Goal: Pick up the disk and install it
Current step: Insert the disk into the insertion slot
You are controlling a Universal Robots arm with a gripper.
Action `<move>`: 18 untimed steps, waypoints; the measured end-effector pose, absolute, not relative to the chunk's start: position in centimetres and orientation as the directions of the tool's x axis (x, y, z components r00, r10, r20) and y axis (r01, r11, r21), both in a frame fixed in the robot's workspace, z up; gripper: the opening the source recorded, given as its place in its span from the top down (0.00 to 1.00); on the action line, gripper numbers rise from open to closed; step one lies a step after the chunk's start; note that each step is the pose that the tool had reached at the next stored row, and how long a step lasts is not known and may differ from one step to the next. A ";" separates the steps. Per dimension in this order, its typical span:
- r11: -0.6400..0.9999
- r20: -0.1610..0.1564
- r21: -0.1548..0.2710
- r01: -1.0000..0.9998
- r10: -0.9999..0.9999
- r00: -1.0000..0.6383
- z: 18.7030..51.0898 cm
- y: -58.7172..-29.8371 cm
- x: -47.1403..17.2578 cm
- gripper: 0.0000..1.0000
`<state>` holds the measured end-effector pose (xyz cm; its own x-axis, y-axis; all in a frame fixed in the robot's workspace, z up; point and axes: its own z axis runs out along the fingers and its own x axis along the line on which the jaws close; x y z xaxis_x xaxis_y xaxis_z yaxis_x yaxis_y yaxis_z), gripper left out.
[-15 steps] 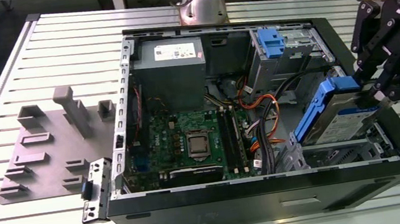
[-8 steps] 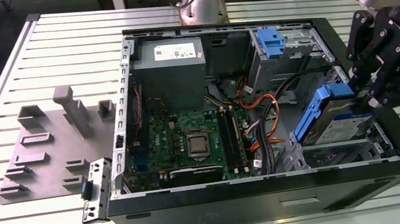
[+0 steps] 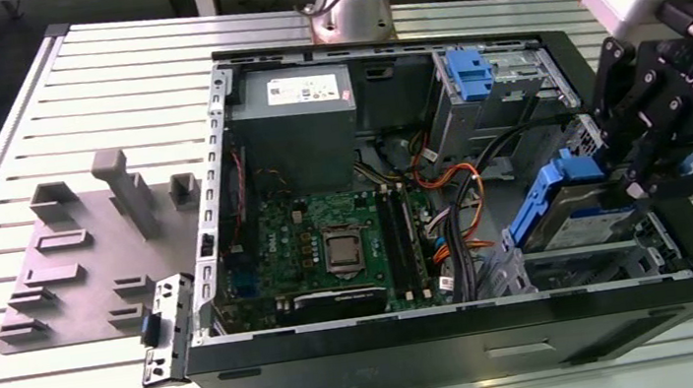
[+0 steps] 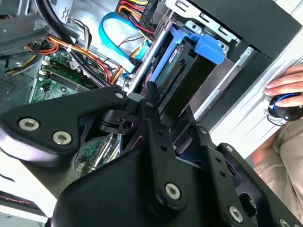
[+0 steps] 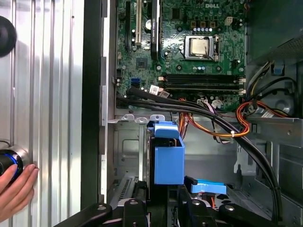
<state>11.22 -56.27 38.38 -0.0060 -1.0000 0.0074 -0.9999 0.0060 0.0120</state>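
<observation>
The gripper [image 3: 621, 182] had its black fingers pinched on the disk [image 3: 574, 211], which it held on edge by its blue carrier rail. In the exterior view the disk hung at the mouth of the metal drive cage [image 3: 505, 274], in the corner of the open computer case [image 3: 471, 342] toward the exterior view's right. Whether it touched the cage could not be told.

In the first wrist view the carrier's blue end [image 5: 168, 158] stood between the cage walls. A bundle of orange and black cables [image 5: 213, 127] crossed close beside it and ran toward the motherboard [image 5: 189, 47].

Farther off in the exterior view sat a grey box [image 3: 298, 121] and a small blue clip [image 3: 470, 75]. Outside the case, a person's hand [image 5: 16, 191] rested by a black knob [image 5: 7, 161] on the slatted table [image 5: 47, 94].
</observation>
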 end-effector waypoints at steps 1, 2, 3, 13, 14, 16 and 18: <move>0.006 0.007 0.012 -1.000 -1.000 -0.006 38.2 -56.3 11.2 0.65; 0.006 0.007 0.012 -1.000 -1.000 -0.006 38.0 -56.3 11.2 0.65; 0.006 0.007 0.012 -1.000 -1.000 -0.006 37.9 -56.3 11.2 0.65; 0.006 0.007 0.012 -1.000 -1.000 -0.006 36.3 -56.3 11.2 0.65; 0.006 0.007 0.012 -1.000 -1.000 -0.006 36.2 -56.3 11.2 0.65; 0.006 0.007 0.012 -1.000 -1.000 -0.006 35.9 -56.3 11.2 0.65; 0.006 0.007 0.012 -1.000 -1.000 -0.006 35.9 -56.3 11.2 0.65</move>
<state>11.22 -56.29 35.91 -0.0059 -1.0000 0.0074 -0.9999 0.0060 0.0120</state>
